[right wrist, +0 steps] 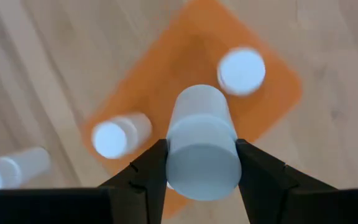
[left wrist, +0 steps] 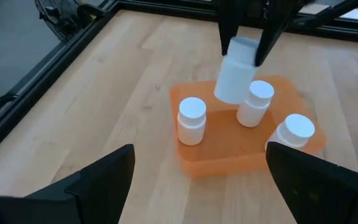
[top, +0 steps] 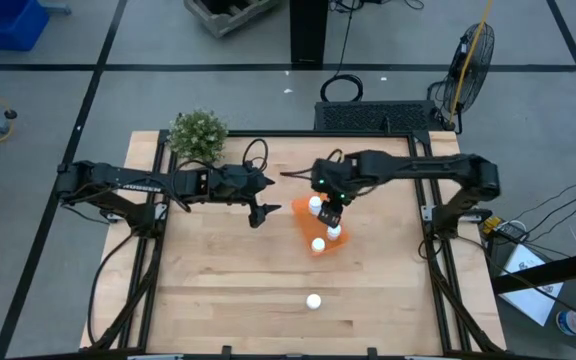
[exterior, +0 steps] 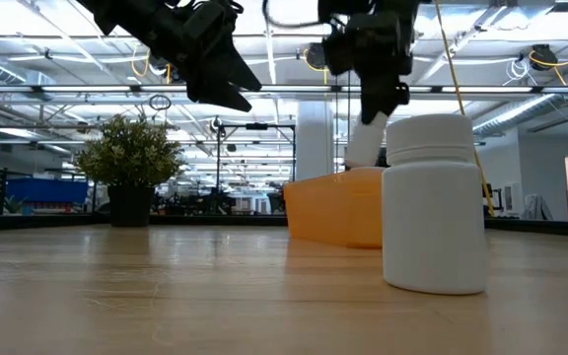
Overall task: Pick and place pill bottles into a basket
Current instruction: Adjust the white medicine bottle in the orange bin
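Right gripper (top: 333,212) hangs above the orange basket (left wrist: 219,155), its two dark fingers (right wrist: 143,174) closed partway on a white pill bottle (right wrist: 202,149) — the bottle is clamped between them, clear of the basket floor. In the left wrist view the held bottle (left wrist: 235,78) hangs tilted, directly over the basket and close to a standing one.

Three more pill bottles are in the basket. One (left wrist: 191,120) stands upright near one edge, a second (left wrist: 254,102) stands upright just behind the held bottle, and a third (left wrist: 293,132) leans at the far corner, against the rim. From above, the basket (top: 300,208) sits near the middle of the wooden counter (top: 218,290), turned at an angle to the counter's edges.

A fifth pill bottle (top: 313,300) stands alone on the counter, well apart from the basket and nearer the front edge; in the low view it (exterior: 434,202) stands large and upright in the foreground, with the basket (exterior: 335,207) behind it.

Left gripper (top: 258,215) is raised above the counter just beside the basket, on its left side — its fingers (left wrist: 95,183) are spread wide and hold nothing. A green potted plant (top: 198,133) stands at the back left corner of the counter.
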Robot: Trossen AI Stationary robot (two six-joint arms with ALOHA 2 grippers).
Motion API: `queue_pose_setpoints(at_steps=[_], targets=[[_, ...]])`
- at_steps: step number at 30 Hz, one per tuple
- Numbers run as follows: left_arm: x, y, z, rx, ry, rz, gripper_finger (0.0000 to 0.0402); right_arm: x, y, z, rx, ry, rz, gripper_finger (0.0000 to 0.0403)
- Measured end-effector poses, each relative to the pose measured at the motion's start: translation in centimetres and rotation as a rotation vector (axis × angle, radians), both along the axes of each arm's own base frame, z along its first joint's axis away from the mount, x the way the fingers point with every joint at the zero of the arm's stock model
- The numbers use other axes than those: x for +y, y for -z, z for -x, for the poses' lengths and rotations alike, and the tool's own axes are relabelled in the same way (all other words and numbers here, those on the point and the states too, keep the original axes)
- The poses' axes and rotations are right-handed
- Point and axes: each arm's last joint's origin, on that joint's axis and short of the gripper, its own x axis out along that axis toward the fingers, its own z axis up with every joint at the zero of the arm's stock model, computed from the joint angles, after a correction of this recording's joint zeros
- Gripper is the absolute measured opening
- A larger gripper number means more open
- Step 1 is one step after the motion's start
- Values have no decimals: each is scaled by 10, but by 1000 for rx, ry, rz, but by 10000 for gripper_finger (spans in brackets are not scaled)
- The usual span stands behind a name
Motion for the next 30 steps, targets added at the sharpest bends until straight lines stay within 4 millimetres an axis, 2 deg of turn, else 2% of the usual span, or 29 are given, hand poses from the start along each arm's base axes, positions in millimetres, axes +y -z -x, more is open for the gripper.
queue_pose_setpoints(at_steps=[3,8,22,30], targets=[[0,0,0,4,2,-4,365,-2,11,-8,80,-21,-25,146],[0,0,0,8,5,-9,365,-6,28,-20,116,-50,-55,146],[0,1,1,13,3,-3,365,-24,71,-33,230,-77,-92,148],[0,1,1,15,6,-1,365,-24,75,-37,197,-115,-80,190]])
